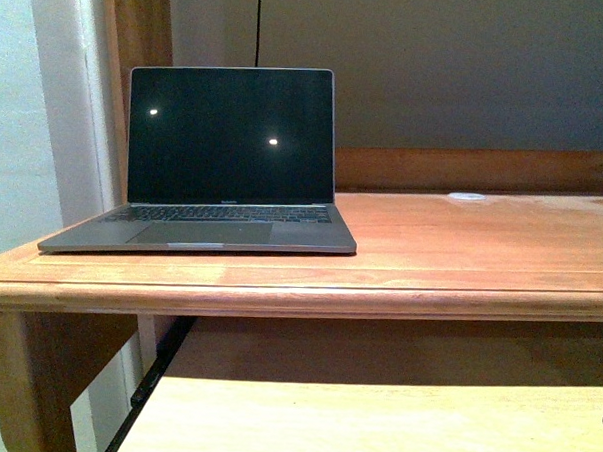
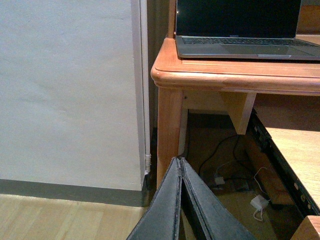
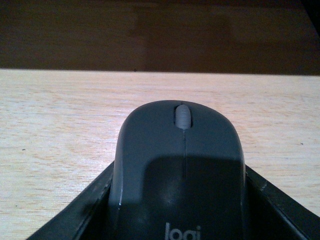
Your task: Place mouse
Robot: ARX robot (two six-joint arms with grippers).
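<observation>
Warm reddish wood fills the front view: a worktop (image 1: 461,243) carrying an open laptop (image 1: 224,163) with a dark screen and, far back on the right, a small white disc (image 1: 467,196). A paler shelf (image 1: 373,419) sits below it. Only the mouse's dark edge shows here, at the right.

From the left wrist view, the left hand (image 2: 180,161) hangs low beside the worktop's leg, fingers pressed together on nothing, with cables (image 2: 225,165) on the floor beyond.

From the right wrist view, the mouse (image 3: 170,140) lies between the two fingers of the right hand (image 3: 179,172), which clasp its flanks over a pale wooden board (image 3: 60,125). Whether it rests on the board or hangs just above, I cannot tell.

It looks light and rigid, a matte plastic dome. The curved, tapering sides could let it slide forward, so the hold belongs across the widest part, behind the scroll wheel (image 3: 183,116), with modest pressure.
</observation>
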